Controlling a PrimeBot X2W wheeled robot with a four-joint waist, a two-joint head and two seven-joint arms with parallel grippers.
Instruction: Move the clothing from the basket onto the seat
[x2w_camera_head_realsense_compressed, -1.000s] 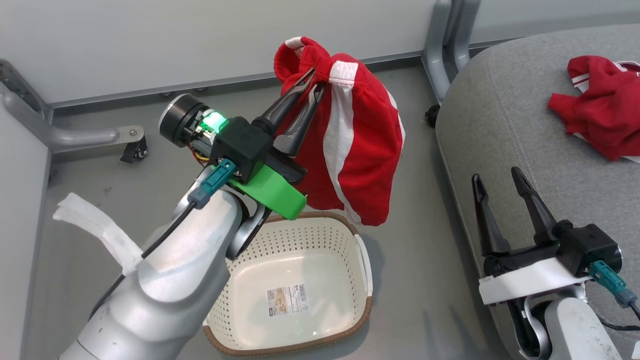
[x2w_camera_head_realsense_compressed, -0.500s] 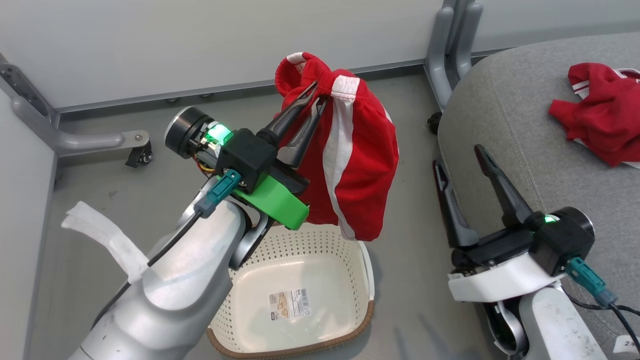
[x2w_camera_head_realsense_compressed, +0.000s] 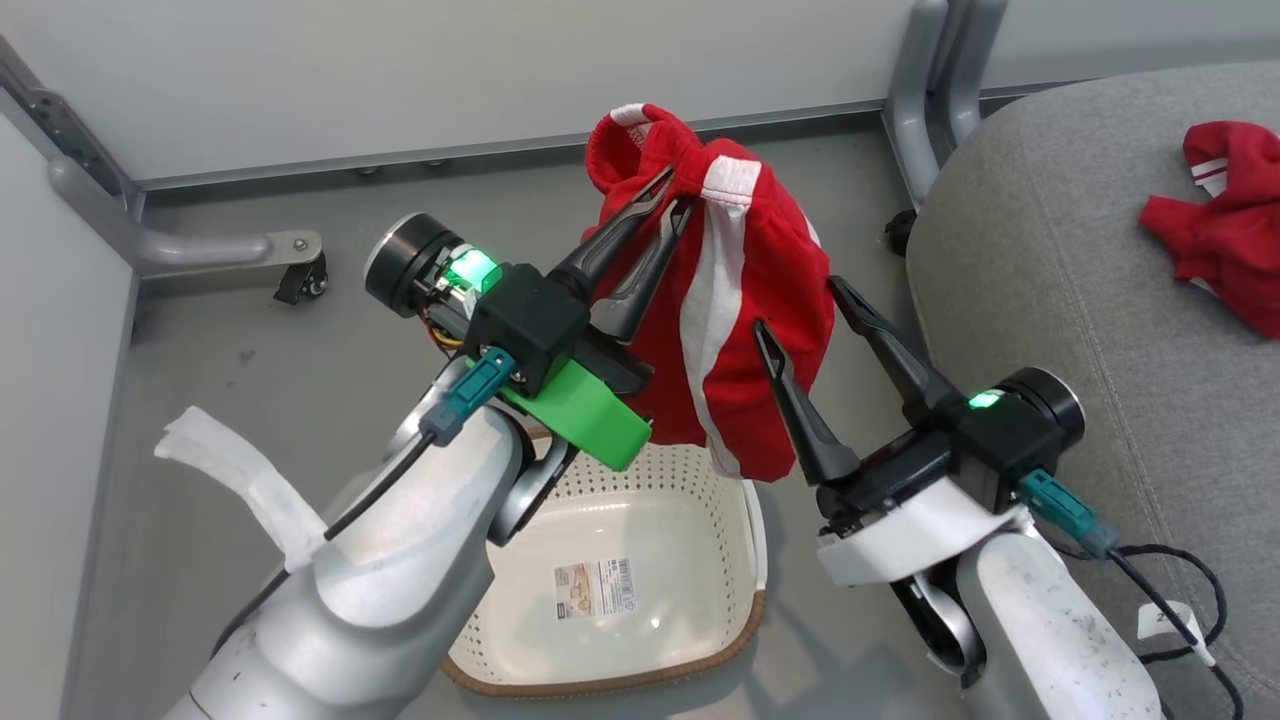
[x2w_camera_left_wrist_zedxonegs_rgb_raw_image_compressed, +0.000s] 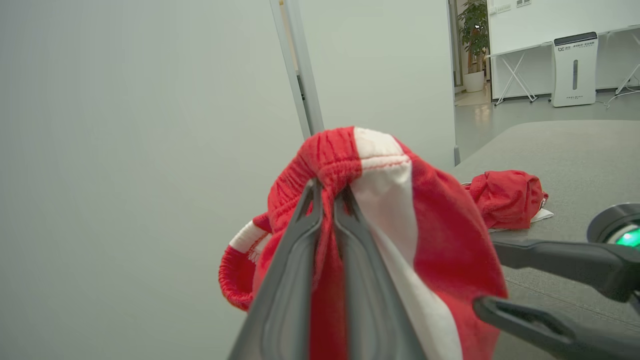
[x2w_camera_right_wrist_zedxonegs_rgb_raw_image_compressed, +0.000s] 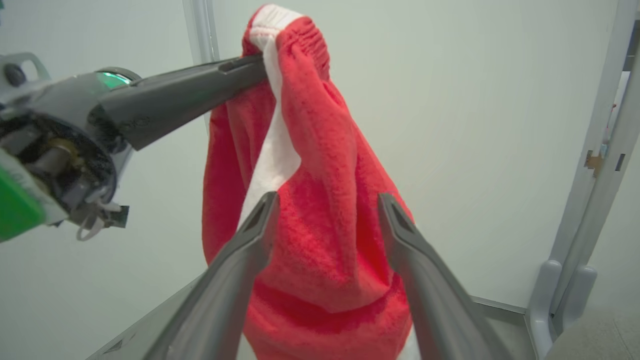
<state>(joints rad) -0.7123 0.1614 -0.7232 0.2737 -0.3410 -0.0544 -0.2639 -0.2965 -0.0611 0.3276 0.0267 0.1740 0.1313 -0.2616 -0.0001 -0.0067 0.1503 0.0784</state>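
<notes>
Red shorts (x2w_camera_head_realsense_compressed: 760, 300) with white side stripes hang above the basket (x2w_camera_head_realsense_compressed: 600, 685), a cream perforated tub with a brown rim. My left gripper (x2w_camera_head_realsense_compressed: 675, 195) is shut on the shorts' waistband (x2w_camera_left_wrist_zedxonegs_rgb_raw_image_compressed: 345, 160). My right gripper (x2w_camera_head_realsense_compressed: 797, 305) stands open, its fingers pointing at the right side of the hanging cloth. In the right wrist view the shorts (x2w_camera_right_wrist_zedxonegs_rgb_raw_image_compressed: 310, 125) fill the gap between the fingers of that gripper (x2w_camera_right_wrist_zedxonegs_rgb_raw_image_compressed: 328, 199); I cannot tell whether they touch. A second red garment (x2w_camera_head_realsense_compressed: 1225, 240) lies crumpled on the grey seat (x2w_camera_head_realsense_compressed: 1050, 300).
Inside the basket I see just a label (x2w_camera_head_realsense_compressed: 597, 588). Pale wall panels and grey frame legs (x2w_camera_head_realsense_compressed: 935, 90) with casters (x2w_camera_head_realsense_compressed: 300, 285) stand behind. A black cable (x2w_camera_head_realsense_compressed: 1180, 600) lies on the seat's near edge.
My right gripper has swung left and up from beside the seat to the hanging shorts, still open. The left gripper keeps its hold. The camera has shifted a little.
</notes>
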